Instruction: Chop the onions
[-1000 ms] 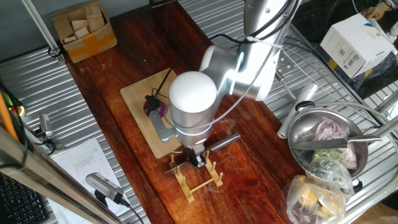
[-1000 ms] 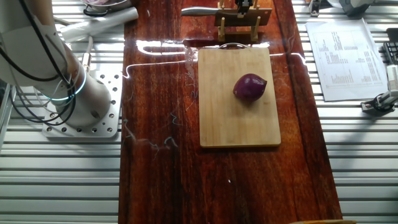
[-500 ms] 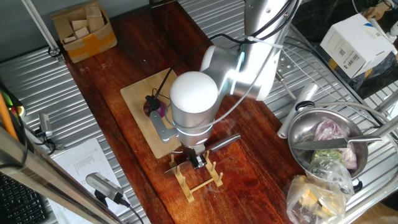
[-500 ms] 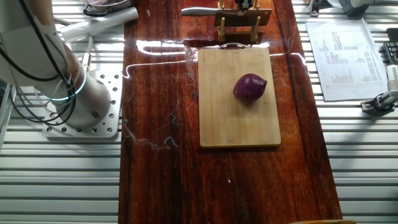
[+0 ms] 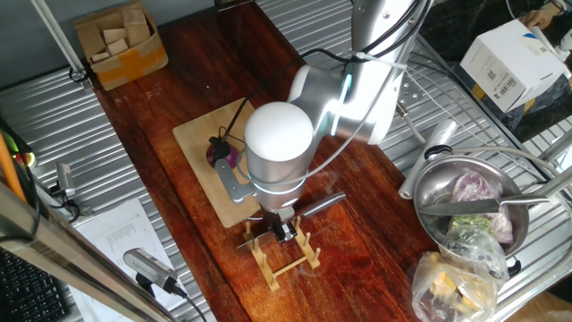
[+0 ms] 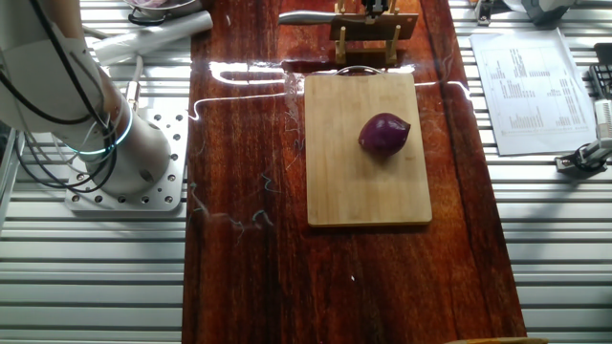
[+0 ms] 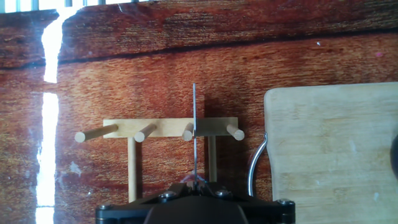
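hanging low over a small wooden peg rack [image 7: 158,130], the two-finger gripper [image 5: 284,231] sits at the end of the silver-and-white arm [image 5: 279,148], whose bulk leaves most of the rack visible from one fixed view. in the hand view a thin knife blade [image 7: 194,130] seen edge-on runs up from the gripper body across the rack's pegs; whether the fingers are clamped on the knife blade or merely around it, i cannot tell, since the fingertips are out of sight.

the small round dark purple onion [image 6: 383,133] rests on the pale rectangular bamboo cutting board [image 6: 367,191], toward its right half in the other fixed view, well apart from the gripper. the board lies just beside the rack on the dark red wooden tabletop [image 6: 244,239].

off to the side are a steel bowl [image 5: 438,192] holding pale purple leafy vegetable, a clear bag of yellowish pieces [image 5: 447,286], a cardboard box of wooden blocks [image 5: 121,40] and a printed paper sheet [image 6: 526,91].

compared with the earlier frames, nothing has visibly shifted: arm, knife, onion and board sit alike.
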`<state>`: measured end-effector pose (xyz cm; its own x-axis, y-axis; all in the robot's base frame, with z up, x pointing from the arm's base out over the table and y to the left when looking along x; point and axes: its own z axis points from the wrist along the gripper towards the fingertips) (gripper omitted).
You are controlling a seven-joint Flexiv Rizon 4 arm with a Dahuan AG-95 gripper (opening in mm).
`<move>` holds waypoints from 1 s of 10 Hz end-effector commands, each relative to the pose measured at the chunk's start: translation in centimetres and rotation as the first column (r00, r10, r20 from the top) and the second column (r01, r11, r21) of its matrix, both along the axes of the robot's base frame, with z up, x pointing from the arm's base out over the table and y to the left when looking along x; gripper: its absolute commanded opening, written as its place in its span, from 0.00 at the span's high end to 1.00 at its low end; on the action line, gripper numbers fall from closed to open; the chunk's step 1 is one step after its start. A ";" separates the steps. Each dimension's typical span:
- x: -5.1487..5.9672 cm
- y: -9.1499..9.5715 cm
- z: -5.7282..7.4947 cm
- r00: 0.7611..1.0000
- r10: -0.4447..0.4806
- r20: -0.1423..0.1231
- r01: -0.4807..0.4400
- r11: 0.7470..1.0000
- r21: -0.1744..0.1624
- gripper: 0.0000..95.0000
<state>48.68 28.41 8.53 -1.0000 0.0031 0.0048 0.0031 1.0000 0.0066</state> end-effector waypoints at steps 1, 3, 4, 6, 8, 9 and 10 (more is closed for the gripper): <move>0.0 0.1 0.3 1.000 -0.003 -0.015 0.003 1.000 0.008 1.00; -0.1 0.0 0.6 1.000 -0.001 -0.026 0.001 1.000 0.007 1.00; -0.1 0.1 0.7 1.000 -0.001 -0.025 0.002 1.000 0.011 1.00; -0.1 0.0 0.6 1.000 0.001 -0.022 -0.001 1.000 0.011 1.00; -0.1 0.0 0.5 1.000 -0.001 -0.020 0.001 1.000 0.016 1.00; -0.1 0.0 0.5 1.000 -0.001 -0.020 0.001 1.000 0.015 1.00; 0.0 0.0 0.2 1.000 0.000 -0.017 0.000 1.000 0.014 1.00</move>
